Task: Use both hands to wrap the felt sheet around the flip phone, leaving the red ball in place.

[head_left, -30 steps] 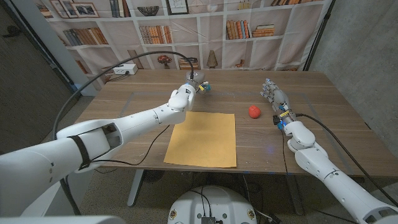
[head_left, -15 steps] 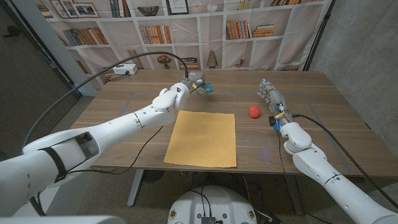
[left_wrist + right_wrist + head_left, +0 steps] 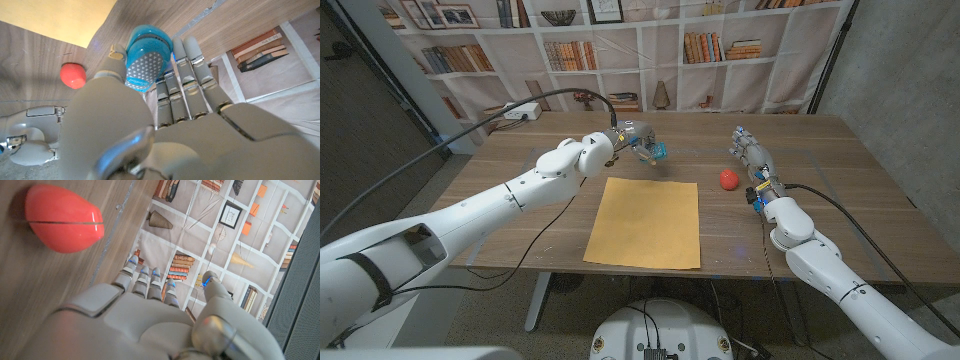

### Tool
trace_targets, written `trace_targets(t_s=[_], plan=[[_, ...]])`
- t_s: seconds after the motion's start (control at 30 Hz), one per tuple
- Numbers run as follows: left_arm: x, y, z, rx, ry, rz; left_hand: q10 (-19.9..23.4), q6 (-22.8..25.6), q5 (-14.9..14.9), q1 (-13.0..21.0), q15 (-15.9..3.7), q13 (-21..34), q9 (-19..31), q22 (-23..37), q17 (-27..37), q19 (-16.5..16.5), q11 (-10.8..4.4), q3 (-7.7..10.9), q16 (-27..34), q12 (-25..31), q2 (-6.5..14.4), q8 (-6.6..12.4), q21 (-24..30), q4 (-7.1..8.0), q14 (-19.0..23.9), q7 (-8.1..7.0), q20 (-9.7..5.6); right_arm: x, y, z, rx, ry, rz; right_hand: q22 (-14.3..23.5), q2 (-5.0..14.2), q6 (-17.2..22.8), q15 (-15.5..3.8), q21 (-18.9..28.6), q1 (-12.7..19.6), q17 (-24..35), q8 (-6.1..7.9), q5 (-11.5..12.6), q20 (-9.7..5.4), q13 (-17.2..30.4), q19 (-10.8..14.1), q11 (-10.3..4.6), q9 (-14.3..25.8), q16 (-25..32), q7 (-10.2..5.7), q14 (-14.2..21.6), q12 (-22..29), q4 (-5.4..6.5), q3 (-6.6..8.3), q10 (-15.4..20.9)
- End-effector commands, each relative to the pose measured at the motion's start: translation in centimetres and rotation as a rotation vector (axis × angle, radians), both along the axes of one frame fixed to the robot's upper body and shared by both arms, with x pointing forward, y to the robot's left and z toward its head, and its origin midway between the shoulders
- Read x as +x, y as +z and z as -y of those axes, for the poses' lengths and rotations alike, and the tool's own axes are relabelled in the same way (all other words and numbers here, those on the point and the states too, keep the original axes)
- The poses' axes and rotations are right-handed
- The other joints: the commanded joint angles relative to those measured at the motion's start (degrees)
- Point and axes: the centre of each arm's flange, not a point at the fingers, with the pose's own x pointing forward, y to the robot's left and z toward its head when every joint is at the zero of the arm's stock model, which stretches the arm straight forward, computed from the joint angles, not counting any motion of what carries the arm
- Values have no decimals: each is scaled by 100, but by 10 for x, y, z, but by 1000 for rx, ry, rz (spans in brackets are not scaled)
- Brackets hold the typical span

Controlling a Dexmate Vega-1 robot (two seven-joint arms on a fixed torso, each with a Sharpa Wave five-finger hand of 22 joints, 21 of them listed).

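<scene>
My left hand holds a blue flip phone in the air just beyond the far edge of the yellow felt sheet. In the left wrist view the phone sits between the thumb and the fingers, with the felt sheet and the red ball on the table past it. The red ball lies right of the sheet. My right hand stands open just right of the ball, apart from it. In the right wrist view the ball lies beside my right hand.
A white box with a black cable sits at the table's far left. A bookshelf backdrop hangs behind the table. Bare wood lies around the sheet.
My left hand has carried the phone to the right and slightly nearer the sheet's far edge. My right hand has edged left toward the ball. Sheet and ball stayed put.
</scene>
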Motion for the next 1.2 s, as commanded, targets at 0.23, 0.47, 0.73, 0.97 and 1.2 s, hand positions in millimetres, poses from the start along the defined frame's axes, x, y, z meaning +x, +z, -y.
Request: trace_targets(t_s=[0.23,0.47,0.73,0.97,1.2], plan=[[-34,-19,7,176,-132,-100,928,988,44,1066,-1363,1702,262,16,116,-87,-830,64,-36,57,1089,330,172,79,805,-605,-126,-14,-5,-14,10,-29,8,23,14,24,-21,24,-21,21,-22,46,-10,6,0,19,14,-1,2,22,2,-18,-22,40],[-43,-32,13,261,-164,-163,932,1004,44,1067,-1361,1751,258,13,160,-106,-833,67,-41,65,1087,341,241,85,820,-599,-132,-18,-9,-14,22,-36,12,23,21,23,-22,24,-25,23,-25,46,-12,7,-1,17,14,-2,-2,23,-2,-17,-27,43],[-51,-42,12,306,-169,-220,947,1029,44,1075,-1362,1805,250,5,212,-110,-826,74,-44,75,1075,355,333,80,849,-606,-140,-19,-13,-15,26,-36,11,23,27,24,-24,24,-26,23,-28,46,-14,8,0,17,14,-6,-3,21,-6,-18,-33,48],[-54,-53,9,360,-139,-271,969,1042,43,1078,-1360,1858,241,-8,257,-138,-817,80,-60,83,1058,364,415,77,858,-605,-138,-21,-14,-17,29,-37,14,23,35,28,-28,24,-21,21,-30,47,-15,8,-1,12,14,-8,0,23,-12,-23,-34,48],[-49,-66,9,401,-103,-314,969,1040,42,1078,-1359,1897,233,-20,292,-163,-811,88,-74,80,1052,366,477,77,864,-597,-139,-21,-17,-20,31,-36,12,23,38,27,-26,24,-23,21,-32,48,-15,9,0,21,15,-8,10,28,-18,-24,-38,44]])
